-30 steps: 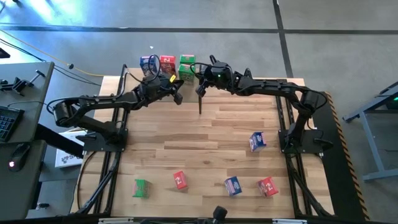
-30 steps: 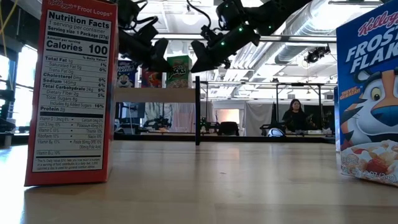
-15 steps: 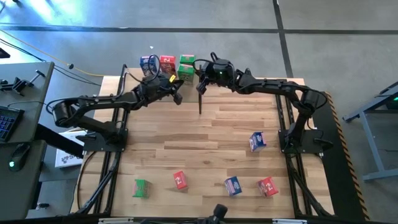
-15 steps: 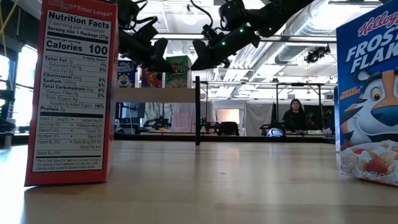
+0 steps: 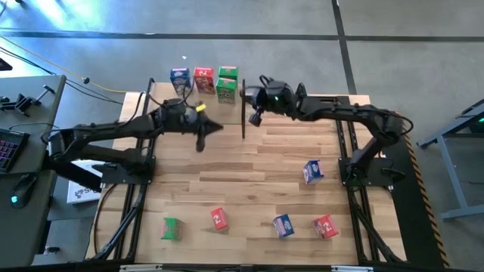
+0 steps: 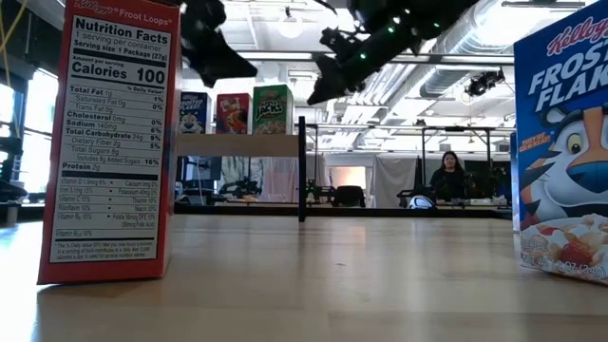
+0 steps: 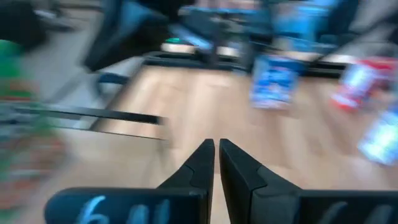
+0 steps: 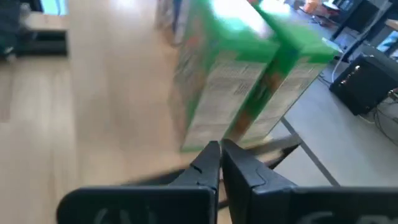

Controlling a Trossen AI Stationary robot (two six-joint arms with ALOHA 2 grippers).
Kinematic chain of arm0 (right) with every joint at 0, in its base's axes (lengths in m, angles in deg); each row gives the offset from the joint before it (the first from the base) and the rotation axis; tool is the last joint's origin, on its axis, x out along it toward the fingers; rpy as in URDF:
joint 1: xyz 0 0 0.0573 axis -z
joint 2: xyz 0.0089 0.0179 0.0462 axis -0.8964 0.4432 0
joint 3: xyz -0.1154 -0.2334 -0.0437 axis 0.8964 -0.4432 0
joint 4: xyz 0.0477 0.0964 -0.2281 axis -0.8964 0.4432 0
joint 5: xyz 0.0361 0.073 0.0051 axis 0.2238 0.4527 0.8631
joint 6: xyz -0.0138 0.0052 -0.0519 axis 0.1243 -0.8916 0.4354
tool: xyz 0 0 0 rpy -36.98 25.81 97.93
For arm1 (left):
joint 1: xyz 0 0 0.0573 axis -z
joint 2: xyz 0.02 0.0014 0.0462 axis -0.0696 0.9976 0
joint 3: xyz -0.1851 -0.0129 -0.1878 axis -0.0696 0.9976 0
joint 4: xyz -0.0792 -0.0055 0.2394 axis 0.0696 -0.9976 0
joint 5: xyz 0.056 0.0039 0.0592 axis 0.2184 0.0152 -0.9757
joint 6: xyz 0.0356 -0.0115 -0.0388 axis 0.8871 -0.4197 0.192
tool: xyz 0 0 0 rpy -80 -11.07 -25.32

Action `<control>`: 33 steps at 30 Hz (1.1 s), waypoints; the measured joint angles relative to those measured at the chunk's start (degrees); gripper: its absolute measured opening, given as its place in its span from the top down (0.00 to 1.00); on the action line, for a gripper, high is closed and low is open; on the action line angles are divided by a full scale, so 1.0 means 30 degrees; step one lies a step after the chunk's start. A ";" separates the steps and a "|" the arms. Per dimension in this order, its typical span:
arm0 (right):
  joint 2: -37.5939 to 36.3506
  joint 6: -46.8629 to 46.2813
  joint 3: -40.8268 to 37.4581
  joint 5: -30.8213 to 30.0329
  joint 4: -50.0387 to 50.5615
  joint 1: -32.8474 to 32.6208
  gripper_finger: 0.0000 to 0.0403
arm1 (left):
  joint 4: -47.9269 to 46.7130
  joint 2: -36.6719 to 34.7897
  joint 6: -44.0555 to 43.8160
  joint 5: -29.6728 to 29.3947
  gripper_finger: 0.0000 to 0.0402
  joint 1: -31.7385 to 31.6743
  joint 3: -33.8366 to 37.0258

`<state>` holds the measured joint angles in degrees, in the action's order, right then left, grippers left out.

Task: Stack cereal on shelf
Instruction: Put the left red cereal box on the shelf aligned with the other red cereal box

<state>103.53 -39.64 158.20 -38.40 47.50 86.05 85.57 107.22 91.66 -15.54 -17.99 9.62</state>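
Four small cereal boxes, one blue (image 5: 179, 77), one red (image 5: 203, 78) and two green (image 5: 226, 83), stood on the light wooden plank shelf (image 6: 237, 144) at the table's (image 5: 257, 162) far edge. I saw my left pincer (image 5: 200, 143) and right pincer (image 5: 255, 119) pressed together, empty, above the table.

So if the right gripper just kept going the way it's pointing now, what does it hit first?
Most likely a green cereal box on the shelf. The right gripper, shut and empty, points straight at it in its wrist view. Depth is unclear, so it may graze the box's lower edge or the shelf plank.
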 joint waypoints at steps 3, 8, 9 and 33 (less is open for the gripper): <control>-0.1391 -0.0358 -0.2506 -0.0353 -0.2663 -0.0720 1.00 | -0.1248 -0.0216 -0.0237 0.1679 0.95 0.0959 0.0000; -0.4907 -0.1555 -0.6480 -0.1902 -0.5558 -0.2043 1.00 | -0.3015 -0.0278 0.0234 0.1786 0.94 0.3122 0.0000; -0.5656 -0.1675 -0.7154 -0.2230 -0.5994 -0.2330 1.00 | -0.3252 -0.0271 0.0340 0.1740 0.93 0.3560 0.0000; -1.1307 -0.2375 -1.2123 -0.4773 -0.6726 -0.5860 1.00 | -0.9786 0.7704 -0.0283 -0.2811 0.35 1.5584 -0.6650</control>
<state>69.61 -46.77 121.83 -52.72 27.33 68.47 56.21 130.33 90.82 -23.97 28.76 -10.33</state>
